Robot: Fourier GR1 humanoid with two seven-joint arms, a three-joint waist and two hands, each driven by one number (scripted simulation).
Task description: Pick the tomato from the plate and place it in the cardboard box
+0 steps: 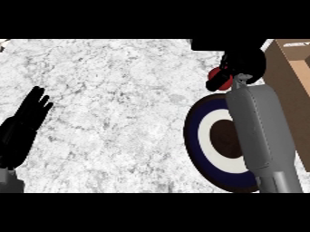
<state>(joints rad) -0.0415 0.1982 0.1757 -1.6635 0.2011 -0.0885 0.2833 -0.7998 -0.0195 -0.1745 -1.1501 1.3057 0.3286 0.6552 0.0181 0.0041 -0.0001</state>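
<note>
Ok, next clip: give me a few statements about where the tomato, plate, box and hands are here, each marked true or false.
1. The tomato lies on the plate. False: the right hand holds it beyond the plate's far rim.
2. The cardboard box stands right of the plate. True.
3. The left hand is curled round something. False: it rests open at the view's left, fingers straight.
4. The right forearm crosses over the plate. True.
5. The tomato is already in the box. False: it is left of the box.
</note>
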